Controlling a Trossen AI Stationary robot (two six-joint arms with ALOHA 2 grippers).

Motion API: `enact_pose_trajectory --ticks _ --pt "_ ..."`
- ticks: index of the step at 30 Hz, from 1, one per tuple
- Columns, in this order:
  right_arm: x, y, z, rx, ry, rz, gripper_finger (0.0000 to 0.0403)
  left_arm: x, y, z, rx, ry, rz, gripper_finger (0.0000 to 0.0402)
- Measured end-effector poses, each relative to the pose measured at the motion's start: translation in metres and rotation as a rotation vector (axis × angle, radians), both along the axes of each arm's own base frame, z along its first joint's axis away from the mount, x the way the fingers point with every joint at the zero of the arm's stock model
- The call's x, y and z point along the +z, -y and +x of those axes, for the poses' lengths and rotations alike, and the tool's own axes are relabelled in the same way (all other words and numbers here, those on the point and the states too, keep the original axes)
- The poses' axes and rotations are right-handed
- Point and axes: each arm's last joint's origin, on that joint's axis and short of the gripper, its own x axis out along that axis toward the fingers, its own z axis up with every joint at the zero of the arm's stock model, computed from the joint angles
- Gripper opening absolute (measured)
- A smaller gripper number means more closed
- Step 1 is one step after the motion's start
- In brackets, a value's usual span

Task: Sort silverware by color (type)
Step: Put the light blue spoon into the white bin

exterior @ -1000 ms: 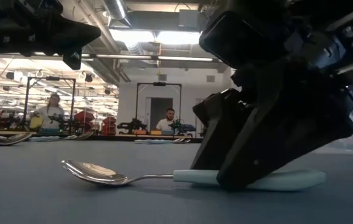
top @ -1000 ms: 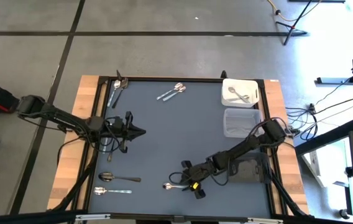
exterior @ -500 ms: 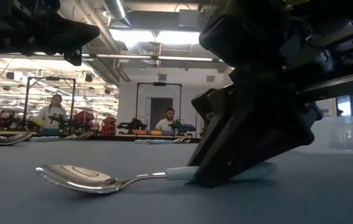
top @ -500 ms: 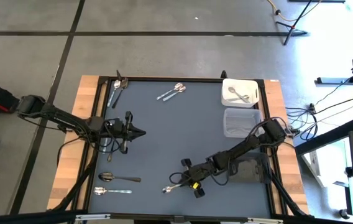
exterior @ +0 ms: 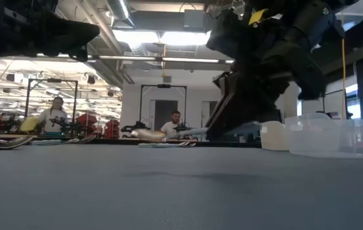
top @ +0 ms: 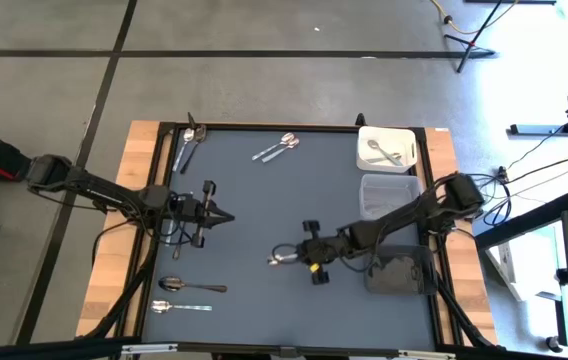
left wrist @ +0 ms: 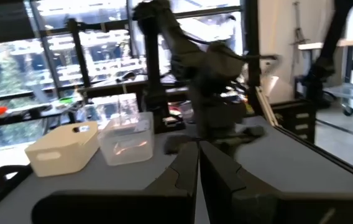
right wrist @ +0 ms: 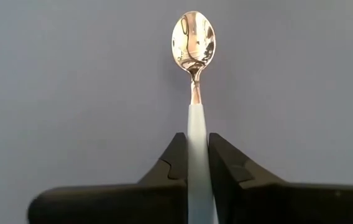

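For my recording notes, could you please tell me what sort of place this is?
Most likely a robotics lab or workshop: more robot rigs stand on benches beyond the table, people sit there, and bare ceiling ducts run overhead.

Silver spoon (right wrist: 192, 37) (pale-blue handle) — grey-blue mat (top: 264, 215).

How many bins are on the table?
3, in a row along the table's right edge: the white bin at one end, the clear bin in the middle, the dark bin at the other end. None seems hidden.
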Motion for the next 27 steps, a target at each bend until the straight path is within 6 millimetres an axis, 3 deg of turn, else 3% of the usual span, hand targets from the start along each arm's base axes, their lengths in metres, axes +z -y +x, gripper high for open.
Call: enact_pose_trajectory --ticks 9,20,23,27 --pt "0.039 0.065 -0.035 -0.158 0.064 -0.065 0.0020 -0.003 -0.011 0.001 0.064 -0.034 0.020 0.0011" --pt "0.103 0.141 -0.120 -0.431 0.090 -0.208 0.0021 -0.005 -0.017 0.001 0.104 -0.050 -0.040 0.0011" --pt "0.113 0.160 -0.143 -0.526 0.066 -0.255 0.0022 -0.007 -0.018 0.002 0.104 -0.077 -0.060 0.0011" --pt "0.113 0.186 -0.167 -0.620 -0.041 -0.299 0.0022 -0.010 -0.017 0.002 0.103 -0.106 -0.080 0.0011"
